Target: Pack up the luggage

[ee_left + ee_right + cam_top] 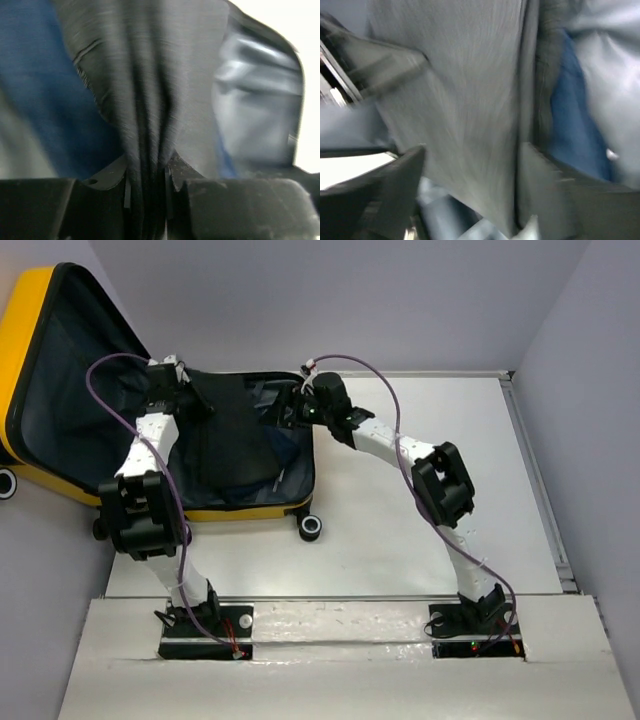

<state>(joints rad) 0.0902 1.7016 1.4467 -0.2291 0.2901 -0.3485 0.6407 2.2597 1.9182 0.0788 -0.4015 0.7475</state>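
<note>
While the luggage (30, 330) lies open on the worktop (420, 490), the left claw (147, 175) above it pinches a black garment (232, 445). The right claw (470, 165), also over the luggage, stands spread wide.

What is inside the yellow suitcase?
A crumpled black fabric garment sits in the open yellow hard-shell suitcase, with blue cloth showing beside it. Anything underneath the clothes is covered.

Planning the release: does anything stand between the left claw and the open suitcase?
Only the black garment that the left claw pinches; it drapes into the suitcase over blue clothing. Nothing else visible is in the way.
</note>
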